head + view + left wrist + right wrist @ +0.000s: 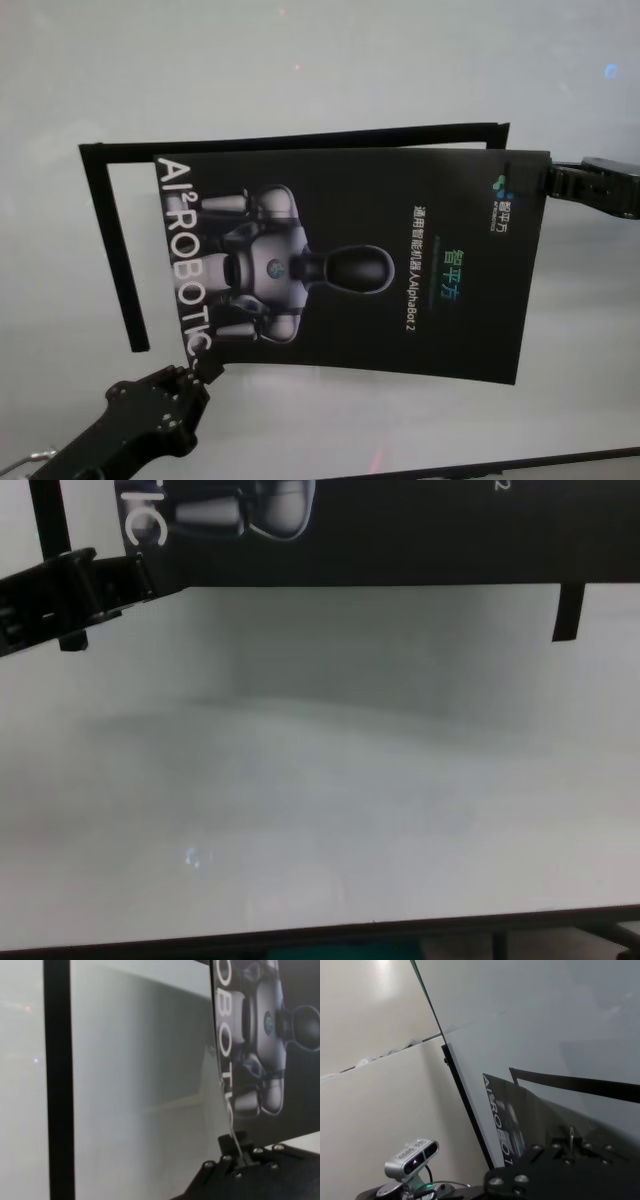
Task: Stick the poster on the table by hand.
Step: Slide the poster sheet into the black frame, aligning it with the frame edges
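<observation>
The poster [400, 280] is a glossy black sheet with white "AI²ROBOTIC" lettering and a grey robot picture, and it hangs a little above the white table [300, 60]. My left gripper [207, 368] is shut on its near left corner, by the letter "C". That grip also shows in the chest view [135, 575] and in the left wrist view [239, 1152], where the poster edge [224, 1075] curves up from the fingers. My right gripper [547, 182] is shut on the far right edge. In the right wrist view the right gripper [570, 1142] holds the poster [530, 1115].
Narrow black strips lie flat on the table: one along the far side [300, 140], one down the left [112, 240], and a short piece at the right [568, 610]. The table's dark front edge [300, 935] is near. A grey camera [412, 1157] stands off the table.
</observation>
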